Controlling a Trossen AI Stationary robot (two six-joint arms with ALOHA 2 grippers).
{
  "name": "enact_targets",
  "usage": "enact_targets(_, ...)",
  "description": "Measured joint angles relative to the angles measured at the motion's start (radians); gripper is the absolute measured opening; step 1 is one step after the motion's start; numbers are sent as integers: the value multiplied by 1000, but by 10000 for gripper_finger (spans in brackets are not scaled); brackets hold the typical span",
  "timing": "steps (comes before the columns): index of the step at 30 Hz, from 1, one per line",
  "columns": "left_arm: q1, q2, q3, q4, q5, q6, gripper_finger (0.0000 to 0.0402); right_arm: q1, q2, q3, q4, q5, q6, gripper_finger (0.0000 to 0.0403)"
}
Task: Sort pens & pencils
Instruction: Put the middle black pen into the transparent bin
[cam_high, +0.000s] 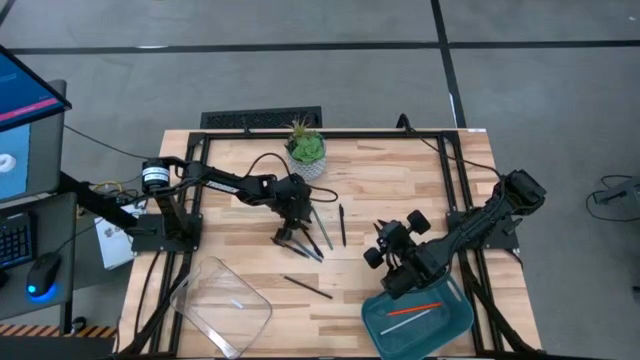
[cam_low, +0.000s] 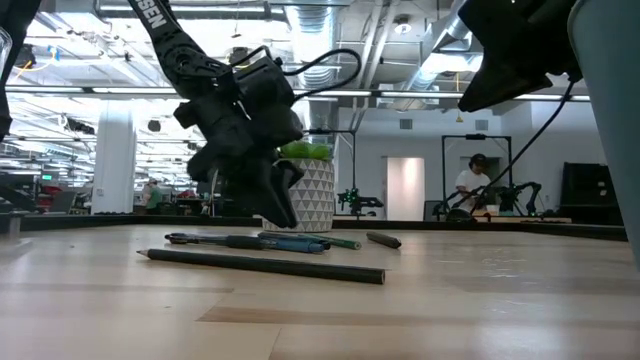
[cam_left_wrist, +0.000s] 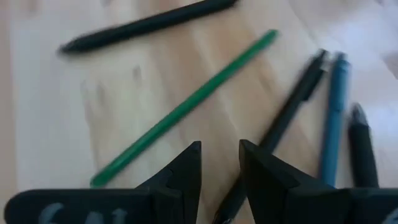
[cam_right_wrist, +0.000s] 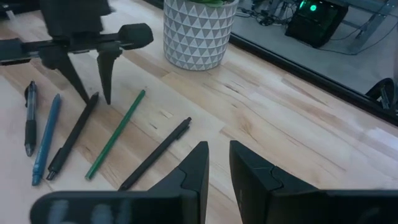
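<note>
At the table's front edge sit two trays: a teal tray (cam_high: 372, 322) holding two sticks, one orange-red pencil (cam_high: 415, 306) and one pale stick (cam_high: 410, 316), and an empty clear tray (cam_high: 190, 285). The right gripper (cam_right_wrist: 217, 146) hovers over the bare table behind the teal tray with a narrow gap between its fingers and nothing in it.

Next comes one lone dark pencil (cam_high: 307, 287), lying apart from the rest. Beyond it is the cluster of five: three black pens, one blue pen (cam_right_wrist: 46, 138) and one green pencil (cam_right_wrist: 115, 134). That makes eight sticks I can count.

The left gripper (cam_right_wrist: 95, 96) hangs over this cluster, fingers apart, straddling the end of the middle black pen (cam_right_wrist: 74, 138).

The risk, as I judge it, is crowding. The blue pen and the green pencil lie just beside that black pen, so closing fingers could pinch a neighbour or roll it away. Gripped at its end, the pen may also tip or slip out.

Farthest back stands one patterned plant pot (cam_right_wrist: 199, 31), which a swinging pen could strike.
</note>
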Motion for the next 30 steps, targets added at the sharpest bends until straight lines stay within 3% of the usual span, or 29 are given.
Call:
enact_targets(8,0,0,0,-4,27,84,98,0,0,0,4,0,0,87)
enact_targets(16,0,-1,-41,-4,209,120,98,0,0,0,5,0,0,87)
enact_targets(23,0,-1,-43,7,133,130,98,0,0,0,5,0,-1,87)
enact_targets(30,0,-1,-43,34,128,159,98,0,0,0,5,0,-1,87)
